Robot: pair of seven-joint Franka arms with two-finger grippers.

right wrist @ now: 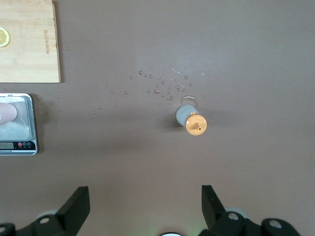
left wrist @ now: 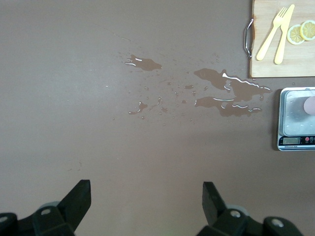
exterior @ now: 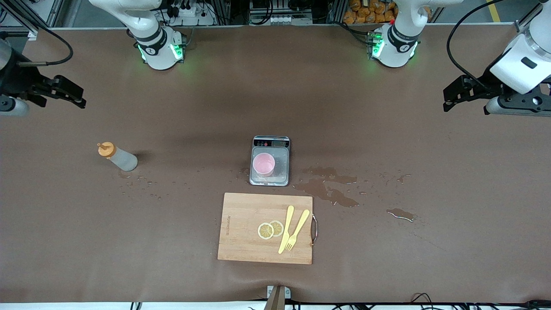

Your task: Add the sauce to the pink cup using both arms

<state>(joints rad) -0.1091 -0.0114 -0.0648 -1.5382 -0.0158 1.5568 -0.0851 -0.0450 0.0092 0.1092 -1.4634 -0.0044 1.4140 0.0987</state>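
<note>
Sauce bottle [exterior: 117, 156] stands upright on the wet surface [exterior: 172, 241] toward the right arm's end; pink cup [exterior: 263, 164] sits on the scale [exterior: 270, 161]. Right gripper [right wrist: 145, 206] and left gripper [left wrist: 146, 204] hover, fingers spread, empty. Risks: bottle slips on droplets [right wrist: 162, 91], cup tips, puddle [exterior: 328, 191] grows.

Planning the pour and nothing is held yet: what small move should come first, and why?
Probably lower the open right gripper onto the sauce bottle. It stands upright and untouched toward the right arm's end of the table, while the pink cup already sits on the scale. The open left gripper waits over bare table.
</note>
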